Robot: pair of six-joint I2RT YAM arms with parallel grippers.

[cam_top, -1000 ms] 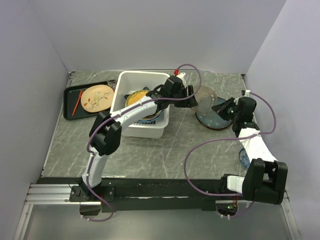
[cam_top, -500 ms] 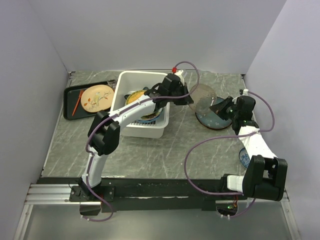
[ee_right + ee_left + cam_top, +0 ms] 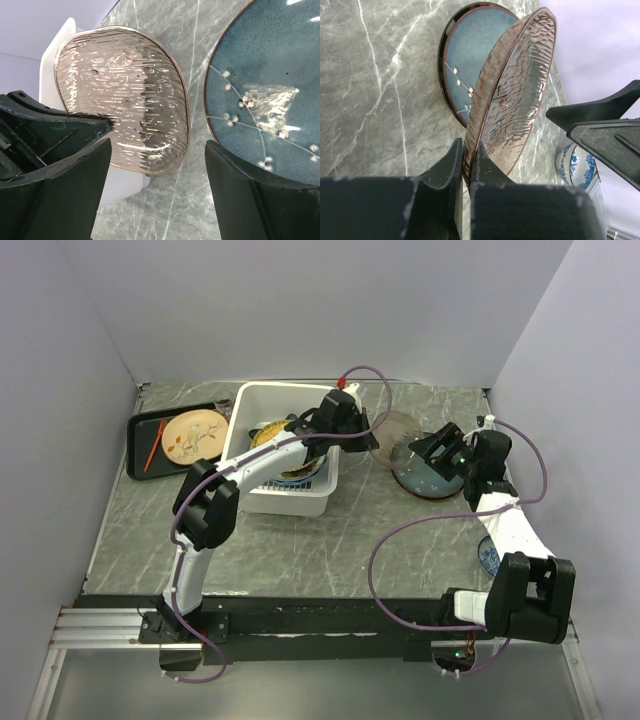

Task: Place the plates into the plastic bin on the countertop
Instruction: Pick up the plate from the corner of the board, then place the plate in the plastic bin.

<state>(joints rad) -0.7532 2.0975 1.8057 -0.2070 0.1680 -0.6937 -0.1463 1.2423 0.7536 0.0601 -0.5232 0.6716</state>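
Nearest the arm bases, a blue-white plate (image 3: 488, 556) lies flat on the counter (image 3: 300, 540) at the right edge, partly hidden under the right arm. Further in, the bin (image 3: 285, 502) sits left of centre with a yellow plate (image 3: 272, 432) inside, mostly hidden by the left arm that reaches across it.

Right of the bin, the teal plate (image 3: 425, 476) lies flat on the counter. Over its far left rim hangs the rippled plate (image 3: 396, 430), clear of the counter and outside the bin, just beyond the bin's right wall. It stands on edge, tilted. Its long axis runs from the left gripper (image 3: 469, 156) away towards the right, and its hollow face is turned to the right gripper (image 3: 436, 448). The left gripper's jaws are pinched on the plate's near rim, one finger on each face. The right gripper's jaws are spread wide and hold nothing. In the right wrist view its fingers (image 3: 70, 195) frame the plate without touching it, and in the left wrist view they stand apart from its far rim.

At the far left a black tray (image 3: 138, 430) carries a tan plate (image 3: 194, 436) and an orange stick (image 3: 152, 446).
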